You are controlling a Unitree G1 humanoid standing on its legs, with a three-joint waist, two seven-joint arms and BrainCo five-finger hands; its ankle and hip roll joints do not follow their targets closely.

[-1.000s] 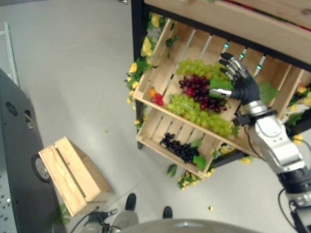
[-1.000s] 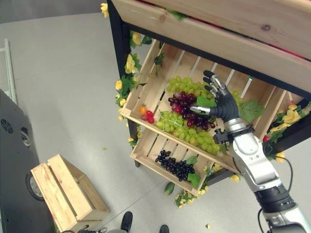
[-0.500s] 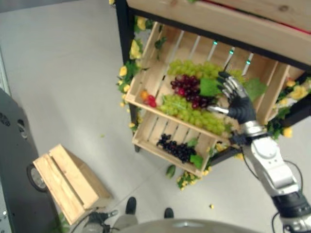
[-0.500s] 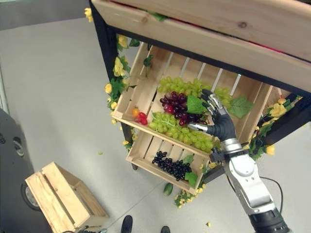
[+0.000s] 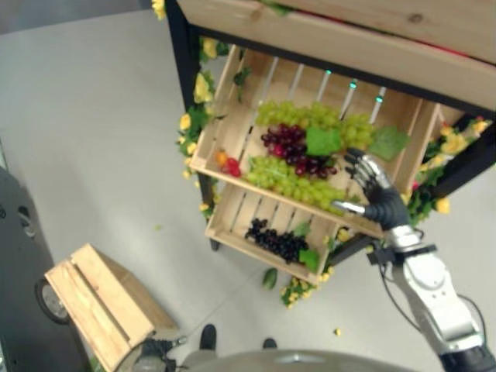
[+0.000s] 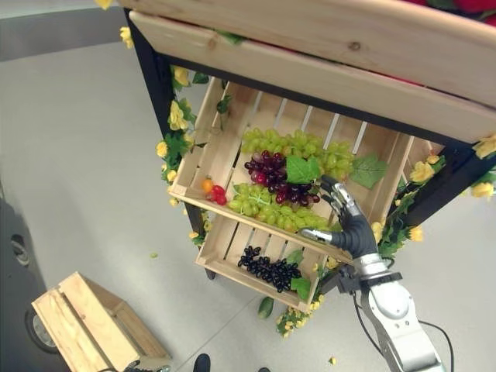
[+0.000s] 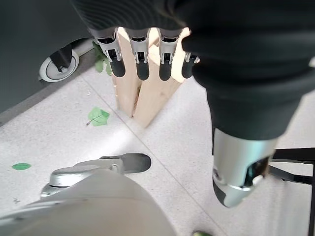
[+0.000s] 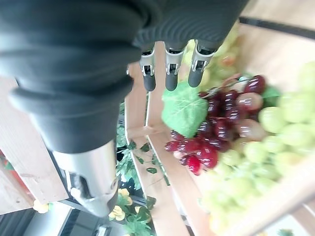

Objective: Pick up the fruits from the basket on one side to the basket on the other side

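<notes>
Right hand (image 6: pixel 353 231) is held with fingers spread and nothing grasped, at the front right of the upper crate (image 6: pixel 203 159). Red grapes (image 6: pixel 275 178) and green grapes (image 6: pixel 271 209) lie inside it. Left hand (image 7: pixel 147 54) hangs relaxed, unloaded, above the floor crate (image 5: pixel 101 302).

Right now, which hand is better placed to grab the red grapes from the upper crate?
The right hand. It is open at the front edge of the upper crate, close to the red grapes. The left hand hangs low by the wooden box on the floor.
</notes>
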